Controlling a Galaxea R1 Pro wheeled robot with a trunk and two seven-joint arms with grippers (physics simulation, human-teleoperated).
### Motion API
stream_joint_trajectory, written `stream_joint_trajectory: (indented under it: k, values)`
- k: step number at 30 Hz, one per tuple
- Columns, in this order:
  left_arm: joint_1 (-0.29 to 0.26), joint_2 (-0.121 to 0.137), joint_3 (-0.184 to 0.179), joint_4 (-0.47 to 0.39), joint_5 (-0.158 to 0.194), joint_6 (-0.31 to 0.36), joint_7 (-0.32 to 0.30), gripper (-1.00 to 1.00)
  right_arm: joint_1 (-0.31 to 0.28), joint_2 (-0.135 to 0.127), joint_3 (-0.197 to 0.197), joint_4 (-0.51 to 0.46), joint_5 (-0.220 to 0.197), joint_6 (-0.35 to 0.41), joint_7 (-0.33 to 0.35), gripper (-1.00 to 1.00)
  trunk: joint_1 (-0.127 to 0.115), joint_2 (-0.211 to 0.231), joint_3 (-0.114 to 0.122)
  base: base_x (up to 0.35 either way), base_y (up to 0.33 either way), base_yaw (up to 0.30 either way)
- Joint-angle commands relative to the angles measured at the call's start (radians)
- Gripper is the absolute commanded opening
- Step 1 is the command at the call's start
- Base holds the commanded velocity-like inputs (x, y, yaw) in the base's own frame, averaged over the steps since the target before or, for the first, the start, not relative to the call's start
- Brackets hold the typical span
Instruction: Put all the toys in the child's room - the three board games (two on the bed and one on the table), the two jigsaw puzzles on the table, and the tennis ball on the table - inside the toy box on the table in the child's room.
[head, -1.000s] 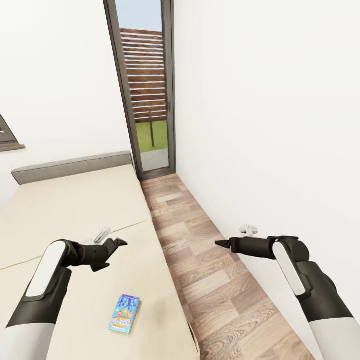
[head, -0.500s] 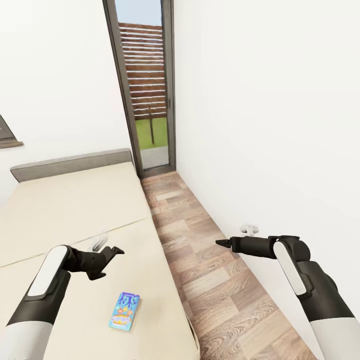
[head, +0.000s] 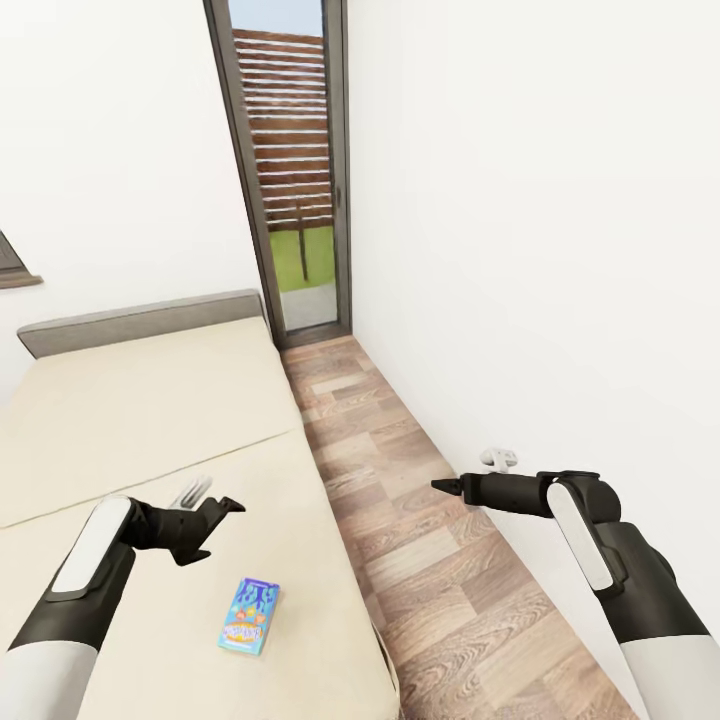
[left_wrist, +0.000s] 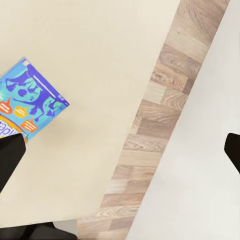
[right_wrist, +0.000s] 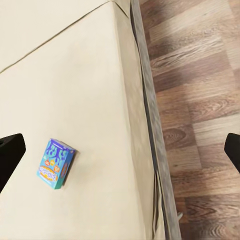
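One blue-white board game (head: 249, 615) lies flat on the cream mattress of the bed (head: 150, 400), near its floor-side edge. My left gripper (head: 222, 525) hovers over the mattress just beyond the game, open and holding nothing. In the left wrist view the game (left_wrist: 27, 102) sits off to one side of the wide-spread fingertips (left_wrist: 10, 155). My right gripper (head: 440, 487) hangs open over the wooden floor beside the bed. From there its wrist view looks down on the game (right_wrist: 56, 163) and the mattress (right_wrist: 75, 75). The table, toy box, jigsaw puzzles and tennis ball are out of view.
A strip of wooden floor (head: 400, 480) runs between the bed and the white wall on the right, ending at a tall glass door (head: 295, 190). A grey headboard (head: 140, 320) closes the bed's far end. A small white piece by the left gripper is part of the gripper itself.
My left arm has drawn back and lowered a little over the mattress. The view has tilted slightly. The board game and the right arm have stayed put.
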Motion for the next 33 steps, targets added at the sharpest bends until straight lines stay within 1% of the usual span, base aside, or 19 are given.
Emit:
stream_joint_trajectory:
  k: [1, 6, 8, 9, 11, 14, 16, 17, 19, 20, 21, 22, 24, 25, 27, 28, 30, 31, 33]
  values:
    - [-0.001, 0.002, 0.001, 0.006, 0.010, 0.002, 0.006, 1.00, -0.001, -0.001, 0.000, -0.001, 0.010, 0.002, 0.010, 1.00, 0.000, -0.001, -0.003, 0.000, 0.000, 0.000]
    - [-0.002, 0.012, 0.001, 0.023, 0.009, 0.002, -0.008, 1.00, -0.001, -0.001, 0.000, -0.001, 0.010, 0.002, 0.010, 1.00, 0.000, -0.001, -0.011, 0.000, 0.000, 0.000]
    - [-0.002, 0.022, 0.001, 0.033, 0.009, 0.001, -0.026, 1.00, -0.001, -0.001, 0.001, -0.002, 0.010, 0.002, 0.010, 1.00, 0.000, -0.001, -0.014, 0.000, 0.000, 0.000]
    - [-0.002, 0.022, 0.001, 0.033, 0.009, 0.001, -0.026, 1.00, -0.001, -0.001, 0.001, -0.002, 0.010, 0.002, 0.010, 1.00, 0.000, -0.001, -0.016, 0.000, 0.000, 0.000]
    - [-0.002, 0.030, 0.000, 0.041, 0.009, 0.000, -0.048, 1.00, -0.001, -0.001, 0.001, -0.002, 0.010, 0.002, 0.011, 1.00, 0.000, -0.001, -0.019, 0.000, 0.000, 0.000]
    - [-0.003, 0.034, 0.000, 0.044, 0.007, -0.001, -0.061, 1.00, 0.000, -0.001, 0.001, -0.002, 0.010, 0.002, 0.011, 1.00, 0.000, -0.001, -0.024, 0.000, 0.000, 0.000]
    - [-0.003, 0.038, -0.001, 0.048, -0.007, -0.005, -0.087, 1.00, 0.000, -0.001, 0.002, -0.003, 0.010, 0.002, 0.012, 1.00, 0.000, -0.001, -0.027, 0.000, 0.000, 0.000]
    - [-0.003, 0.038, -0.001, 0.048, -0.007, -0.005, -0.087, 1.00, 0.000, -0.001, 0.002, -0.003, 0.010, 0.002, 0.012, 1.00, 0.000, -0.001, -0.028, 0.000, 0.000, 0.000]
    - [-0.003, 0.039, -0.001, 0.050, -0.037, -0.008, -0.115, 1.00, 0.000, -0.001, 0.002, -0.004, 0.010, 0.002, 0.012, 1.00, 0.000, -0.001, -0.032, 0.000, 0.000, 0.000]
    - [-0.003, 0.039, -0.001, 0.050, -0.037, -0.008, -0.115, 1.00, 0.000, -0.001, 0.002, -0.004, 0.010, 0.002, 0.012, 1.00, 0.000, -0.001, -0.033, 0.000, 0.000, 0.000]
    - [-0.003, 0.040, -0.001, 0.051, -0.056, -0.011, -0.131, 1.00, 0.001, -0.001, 0.002, -0.004, 0.010, 0.002, 0.013, 1.00, 0.000, -0.001, -0.035, 0.000, 0.000, 0.000]
    - [-0.003, 0.040, -0.001, 0.051, -0.056, -0.011, -0.131, 1.00, 0.001, -0.001, 0.002, -0.004, 0.010, 0.002, 0.013, 1.00, 0.000, -0.001, -0.037, 0.000, 0.000, 0.000]
    - [-0.002, 0.041, -0.001, 0.053, -0.096, -0.018, -0.173, 1.00, 0.001, -0.001, 0.002, -0.005, 0.010, 0.002, 0.013, 1.00, 0.000, -0.001, -0.040, 0.000, 0.000, 0.000]
    - [-0.002, 0.041, -0.001, 0.053, -0.096, -0.018, -0.173, 1.00, 0.001, -0.001, 0.002, -0.005, 0.010, 0.002, 0.013, 1.00, 0.000, -0.001, -0.041, 0.000, 0.000, 0.000]
    - [-0.002, 0.042, -0.001, 0.055, -0.134, -0.027, -0.221, 1.00, 0.001, -0.001, 0.002, -0.006, 0.010, 0.002, 0.013, 1.00, 0.000, -0.001, -0.045, 0.000, 0.000, 0.000]
    - [-0.002, 0.042, -0.001, 0.055, -0.134, -0.027, -0.221, 1.00, 0.001, -0.001, 0.002, -0.006, 0.010, 0.002, 0.013, 1.00, 0.000, -0.001, -0.046, 0.000, 0.000, 0.000]
    - [-0.002, 0.044, -0.001, 0.060, -0.169, -0.035, -0.270, 1.00, 0.001, -0.001, 0.002, -0.007, 0.009, 0.002, 0.013, 1.00, 0.000, -0.001, -0.049, 0.000, 0.000, 0.000]
    - [-0.002, 0.044, -0.001, 0.060, -0.169, -0.035, -0.270, 1.00, 0.001, -0.001, 0.002, -0.007, 0.009, 0.002, 0.013, 1.00, 0.000, -0.001, -0.051, 0.000, 0.000, 0.000]
    - [-0.002, 0.044, 0.000, 0.073, -0.204, -0.041, -0.310, 1.00, 0.001, -0.001, 0.002, -0.008, 0.009, 0.002, 0.013, 1.00, 0.000, -0.001, -0.054, 0.000, 0.000, 0.000]
